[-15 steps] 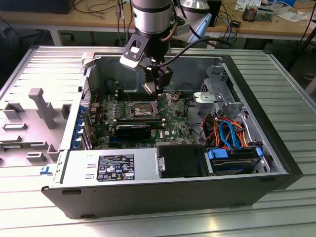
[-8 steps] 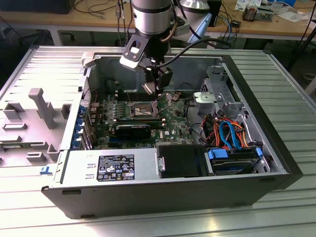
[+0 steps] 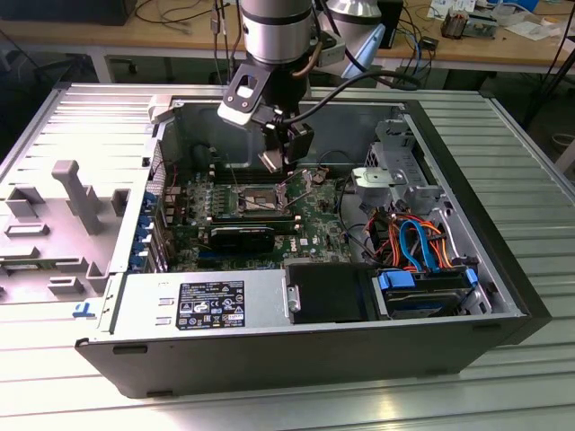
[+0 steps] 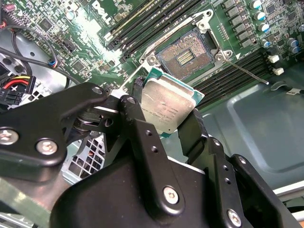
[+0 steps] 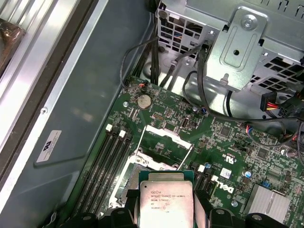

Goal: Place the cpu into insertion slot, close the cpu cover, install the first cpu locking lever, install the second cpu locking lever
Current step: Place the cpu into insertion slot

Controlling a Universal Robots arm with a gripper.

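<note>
My gripper (image 4: 164, 107) is shut on the cpu (image 4: 166, 107), a flat square chip with a dull silvery top, its black fingers (image 4: 135, 111) pressing two opposite edges. The chip hangs tilted a short way above the green board, apart from the insertion slot (image 4: 185, 57), whose dark centre lies bare inside its silver rim. In the first wrist view the cpu (image 5: 165, 197) covers part of the slot, and the cpu cover (image 5: 164, 142) stands swung open behind it. A thin locking lever (image 4: 244, 71) sticks out raised beside the slot. In the exterior view the gripper (image 3: 277, 162) hovers over the slot (image 3: 256, 199).
Long black memory slots (image 4: 137, 23) flank the socket. A metal drive cage (image 5: 242, 42) with loose cables (image 3: 413, 238) fills the exterior view's right. The power supply (image 3: 202, 305) and case walls (image 3: 108, 189) close in the board.
</note>
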